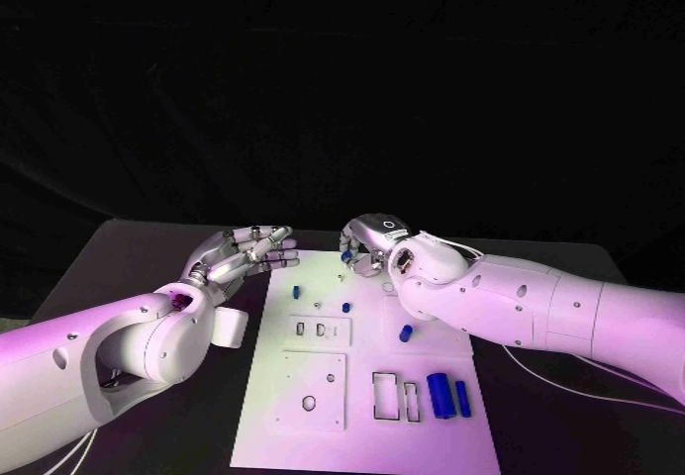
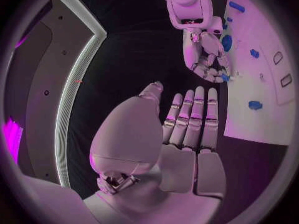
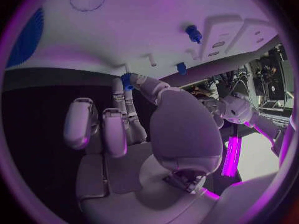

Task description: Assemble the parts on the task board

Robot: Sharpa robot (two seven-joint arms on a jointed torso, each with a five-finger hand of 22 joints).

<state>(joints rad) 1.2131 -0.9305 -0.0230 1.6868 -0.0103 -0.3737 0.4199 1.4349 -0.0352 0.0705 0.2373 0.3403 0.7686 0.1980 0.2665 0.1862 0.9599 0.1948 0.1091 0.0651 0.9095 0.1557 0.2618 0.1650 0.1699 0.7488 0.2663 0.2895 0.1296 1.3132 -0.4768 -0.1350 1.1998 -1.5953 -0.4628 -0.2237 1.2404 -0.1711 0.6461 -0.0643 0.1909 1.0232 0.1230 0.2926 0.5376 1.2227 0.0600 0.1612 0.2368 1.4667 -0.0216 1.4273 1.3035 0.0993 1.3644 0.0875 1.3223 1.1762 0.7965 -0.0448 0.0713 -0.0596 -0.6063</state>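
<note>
- The task board (image 1: pixel 286 396) looks like smooth matt white plastic.
- The blue parts (image 1: pixel 441 394) seem glossy plastic.
- Both arms (image 1: pixel 529 307) wear smooth, shiny white shells.
- The table (image 1: pixel 129 267) is matt black.

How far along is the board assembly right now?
Early. Nothing looks clearly seated on the board. The right hand pinches a small blue part at the far edge; the left hand is empty. Two blue cylinders and other small parts lie loose.
</note>
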